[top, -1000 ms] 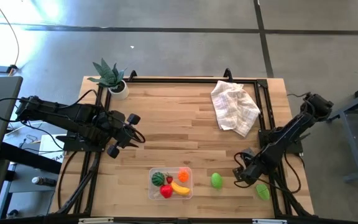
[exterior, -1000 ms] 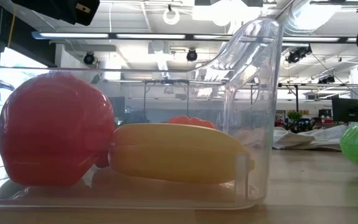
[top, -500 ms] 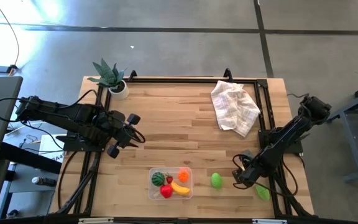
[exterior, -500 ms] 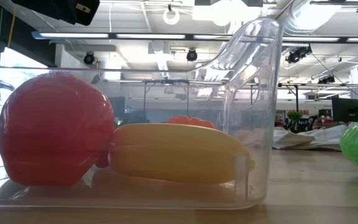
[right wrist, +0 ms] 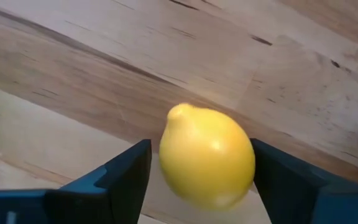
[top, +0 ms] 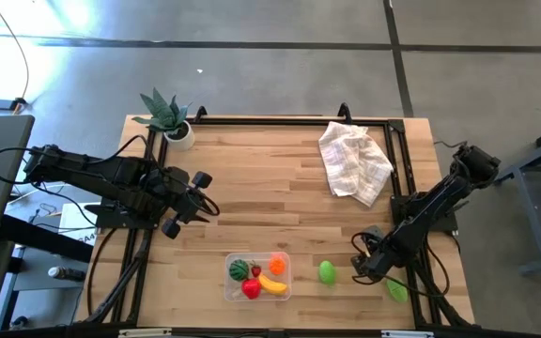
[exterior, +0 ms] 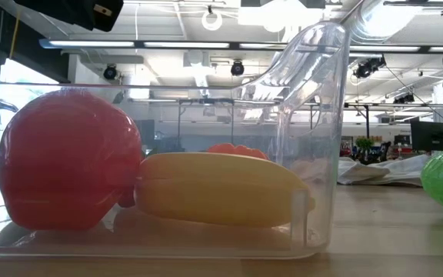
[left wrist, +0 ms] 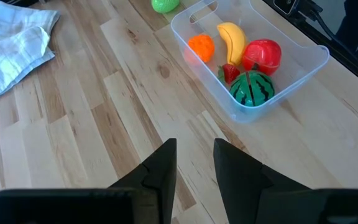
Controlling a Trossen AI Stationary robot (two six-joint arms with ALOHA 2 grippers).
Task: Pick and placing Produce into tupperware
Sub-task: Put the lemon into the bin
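The clear tupperware [top: 285, 255] stands near the table's front edge. It holds a red fruit [exterior: 68, 161], a banana [exterior: 214, 188], an orange piece [left wrist: 201, 46] and a green striped melon [left wrist: 252, 89]. A green fruit [top: 327, 272] lies on the wood just right of it, and another green piece [top: 397, 289] sits by the right rail. My right gripper [top: 363, 266] points down over a yellow lemon [right wrist: 207, 162], its open fingers on either side of it. My left gripper [top: 207, 195] hangs partly open above the table's left part, with nothing in it. My right gripper comes at the lemon from above, one finger on each side of its belly. One finger [right wrist: 278, 177] meets the lemon's outline, and a thin gap shows at the other [right wrist: 129, 171]. I cannot tell whether it touches the lemon.
A white checked cloth [top: 355, 161] lies crumpled at the far right. A spiky green plant in a white pot [top: 172, 122] stands at the far left corner. Black frame rails [top: 404, 178] run along the table's sides. Bare wood [top: 261, 188] stretches across the middle.
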